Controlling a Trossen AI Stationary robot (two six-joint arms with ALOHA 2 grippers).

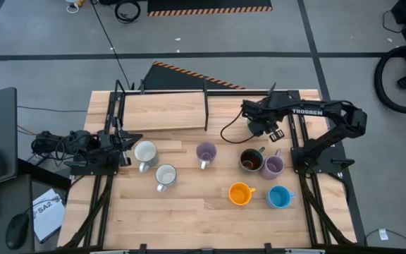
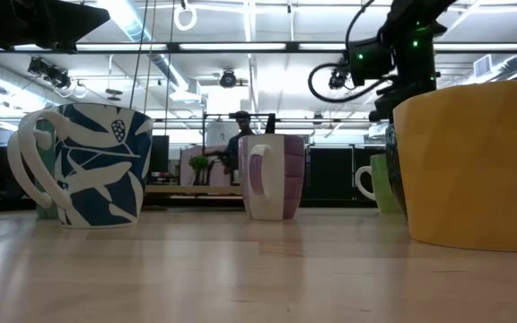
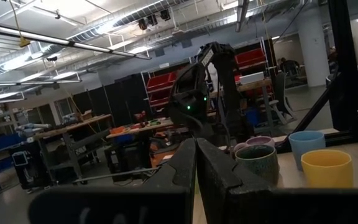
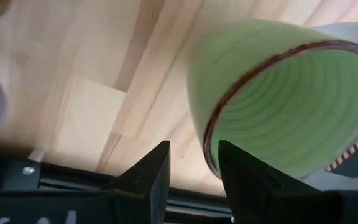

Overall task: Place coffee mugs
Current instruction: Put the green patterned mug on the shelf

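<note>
My right gripper point(image 1: 263, 128) hangs over the table's far right part, part open at a green mug point(image 4: 278, 93). The gripper hides that mug in the high view. In the low view the green mug point(image 2: 381, 184) shows behind the orange one. Standing on their bases on the wood are two white mugs point(image 1: 145, 152) point(image 1: 165, 174), a lilac mug point(image 1: 206, 152), a dark brown mug point(image 1: 251, 160), a second lilac mug point(image 1: 273, 166), an orange mug point(image 1: 240, 192) and a blue mug point(image 1: 279, 197). My left gripper point(image 3: 196, 142) waits shut at the table's left edge. My right gripper has the green mug's rim point(image 4: 209, 140) between its two fingers, one finger point(image 4: 247, 180) inside the mug and the other point(image 4: 145, 177) outside. The fingers come from above, pointing steeply down. The mug's mouth faces up toward the wrist. Its base rests on the table.
A raised wooden shelf point(image 1: 168, 109) on black posts spans the table's far left half. Black frame rails point(image 1: 309, 176) run down the table's right side. Bare wood point(image 1: 168, 219) lies along the near edge. A person point(image 2: 238, 135) stands in the room beyond the table.
</note>
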